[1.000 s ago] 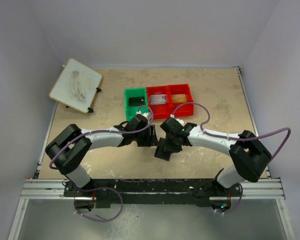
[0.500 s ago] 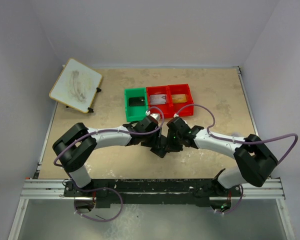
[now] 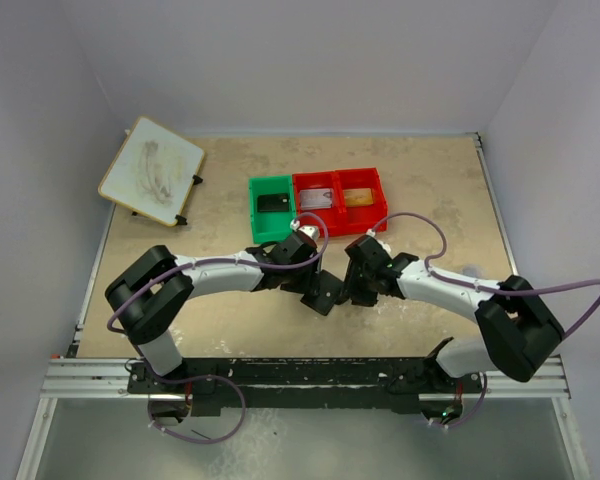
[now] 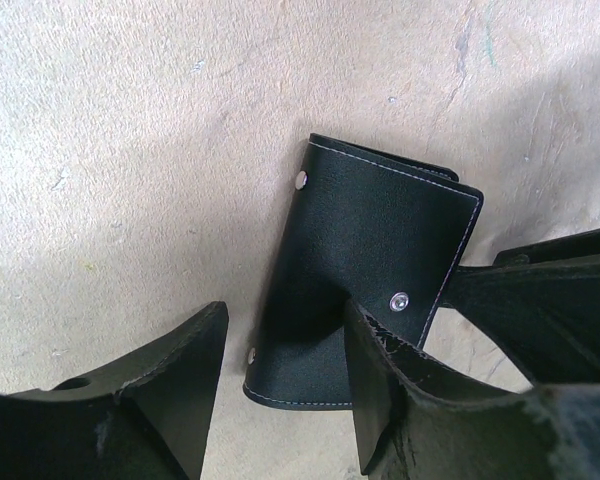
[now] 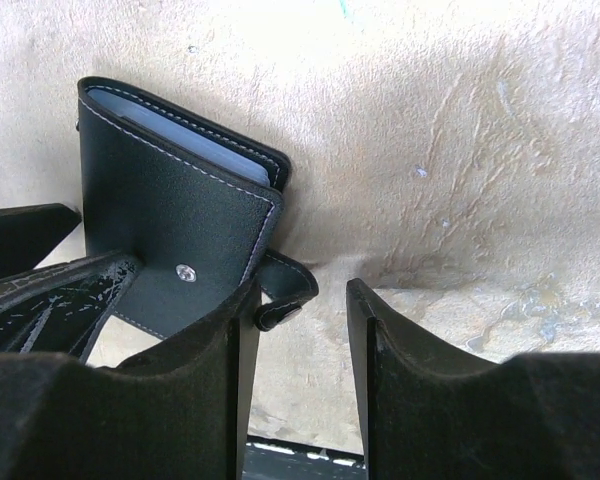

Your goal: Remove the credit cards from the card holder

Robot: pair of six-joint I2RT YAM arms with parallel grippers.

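Card holder (image 4: 370,250) is lying folded shut on the bench (image 3: 430,190), wedged between both arms. Left pincer (image 4: 280,390) is spread over one end of it, and right pincer (image 5: 300,370) is spread right by its little tab (image 5: 290,285).

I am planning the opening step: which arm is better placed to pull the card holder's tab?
Right, probably. The tab lies at the gap of the open right end effector; the left end effector sits over the card holder itself.

The card holder (image 4: 370,260) is black with pale stitching and metal snaps. It lies folded on the beige table (image 4: 130,150), and its small tab (image 5: 285,285) sticks out at one side.
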